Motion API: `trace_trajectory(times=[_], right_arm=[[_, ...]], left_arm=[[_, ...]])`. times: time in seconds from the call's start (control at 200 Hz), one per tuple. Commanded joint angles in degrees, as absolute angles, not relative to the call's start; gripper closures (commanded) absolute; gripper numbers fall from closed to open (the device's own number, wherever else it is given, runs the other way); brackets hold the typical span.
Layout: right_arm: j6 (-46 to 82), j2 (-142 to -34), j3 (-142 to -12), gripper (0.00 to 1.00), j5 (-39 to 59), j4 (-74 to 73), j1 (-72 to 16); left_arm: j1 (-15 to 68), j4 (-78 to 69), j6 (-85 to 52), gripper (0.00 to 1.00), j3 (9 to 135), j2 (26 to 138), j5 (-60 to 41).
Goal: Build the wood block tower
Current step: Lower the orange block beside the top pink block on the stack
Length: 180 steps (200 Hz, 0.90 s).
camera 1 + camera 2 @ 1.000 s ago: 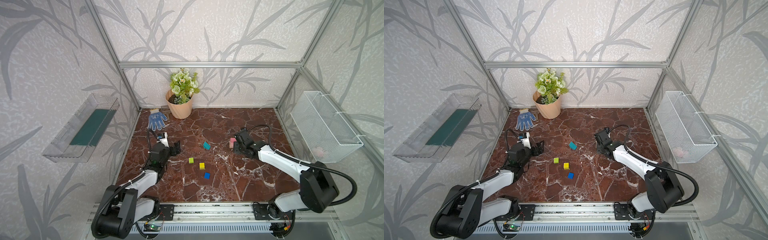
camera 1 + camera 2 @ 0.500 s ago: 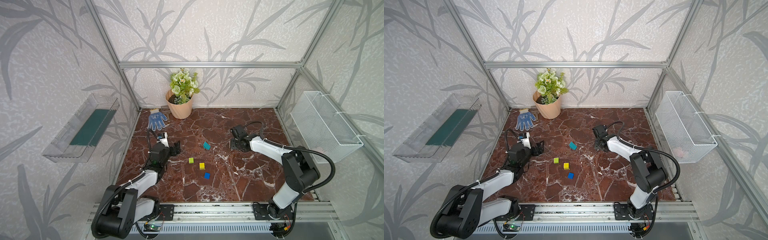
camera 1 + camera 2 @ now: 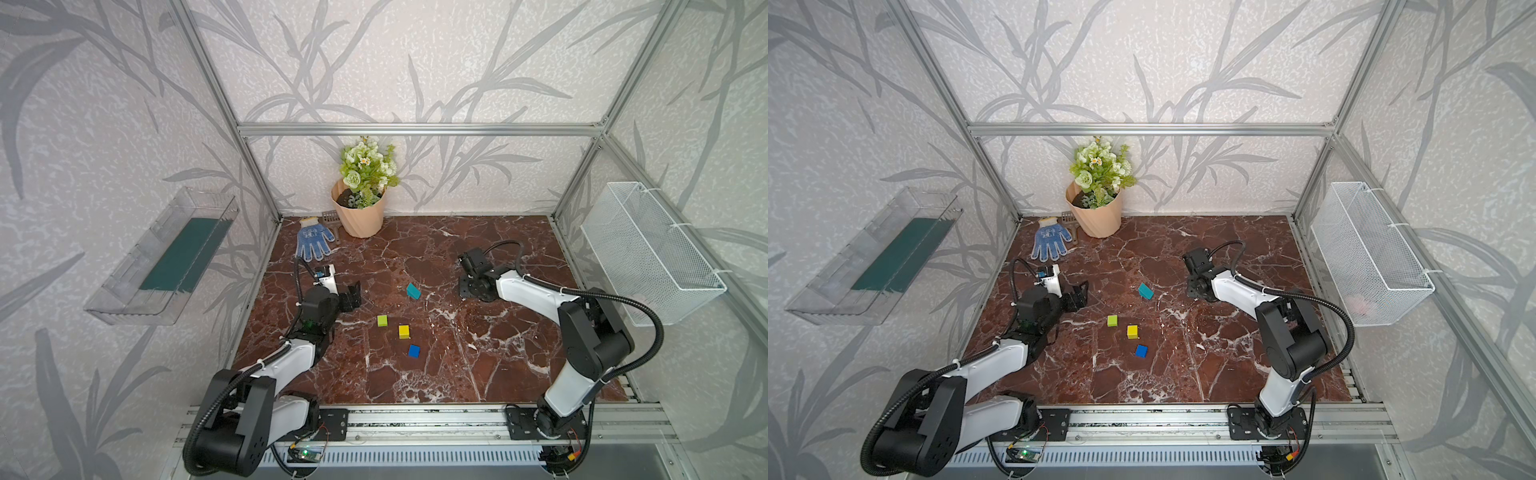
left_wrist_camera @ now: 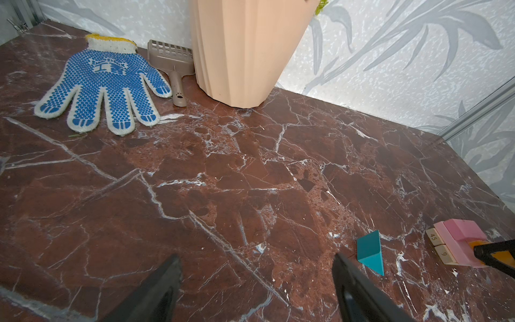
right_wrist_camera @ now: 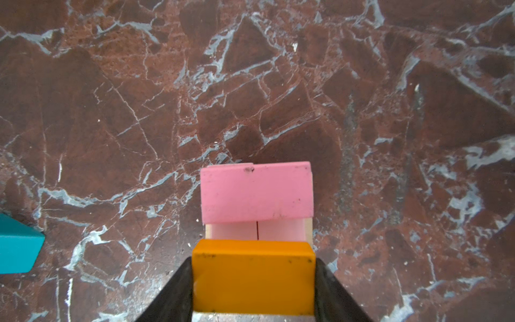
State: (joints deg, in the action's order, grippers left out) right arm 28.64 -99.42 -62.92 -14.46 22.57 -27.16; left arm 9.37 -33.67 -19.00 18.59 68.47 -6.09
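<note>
My right gripper [image 5: 253, 267] is shut on an orange block [image 5: 253, 276], one finger against each end. It holds the block low over the tower [image 4: 459, 239], right beside the upper pink block [image 5: 255, 192] and above a lower pink pair [image 5: 256, 230] on plain wood pieces [image 4: 439, 245]. In both top views the right gripper [image 3: 473, 286] [image 3: 1200, 284] hides the tower. A teal block [image 3: 413, 291] [image 3: 1145, 291] lies left of it. Nearer the front sit lime [image 3: 382, 320], yellow [image 3: 403, 331] and blue [image 3: 414, 351] cubes. My left gripper [image 3: 353, 293] [image 4: 255, 262] stands open and empty over bare marble.
A peach flower pot [image 3: 359, 216] stands at the back, with a blue dotted glove [image 3: 313, 243] and a small scoop [image 4: 174, 64] to its left. A wire basket [image 3: 648, 253] hangs on the right wall, and a clear tray [image 3: 166, 257] on the left wall.
The right gripper has shifted slightly left with the orange block and now covers the pink blocks in the top views; its elbow has swung back and up. The left arm has not moved.
</note>
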Motion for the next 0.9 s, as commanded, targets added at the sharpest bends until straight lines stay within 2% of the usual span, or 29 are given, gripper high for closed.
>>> trace_trajectory(times=[0.0,0.895], right_arm=[[28.1,-100.8,-64.5,0.63,-15.0,23.6,-27.0],[28.3,-101.8,-65.3,0.61,-15.9,24.5,-26.5]], left_arm=[[9.6,-34.2,-18.7,0.14,18.6,68.0,-5.9],[9.6,-34.3,-18.7,0.14,18.4,67.8,-6.0]])
